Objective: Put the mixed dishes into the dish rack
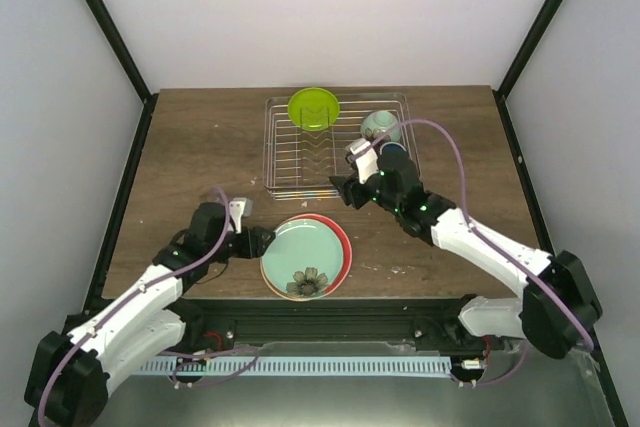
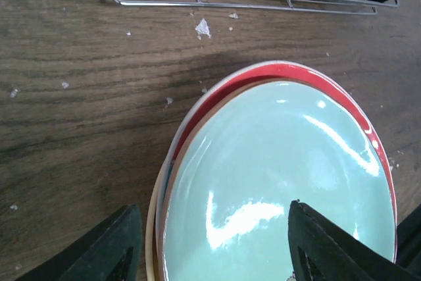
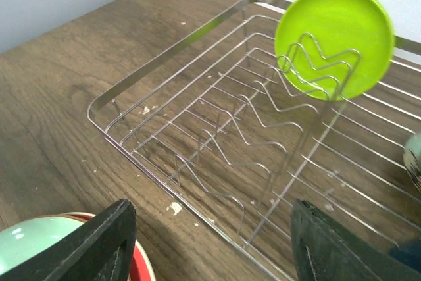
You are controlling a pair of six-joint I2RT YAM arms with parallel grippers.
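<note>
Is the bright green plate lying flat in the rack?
No, the lime-green plate stands upright on its edge, slotted into the dish rack.

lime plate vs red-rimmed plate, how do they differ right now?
Lime plate stands on edge in the dish rack; red-rimmed plate lies flat on the table, stacked on a tan plate. Lime plate is plain; red-rimmed plate has a separate teal plate with a flower on top of it. Both are round.

Beneath me: dark brown wood-grain tabletop (image 1: 200, 137), pale crumbs (image 2: 202, 27) scattered. White walls (image 1: 330, 7) at 9, 12, 3 o'clock. Black slanted corner posts (image 1: 105, 22) at 10, 2.
</note>
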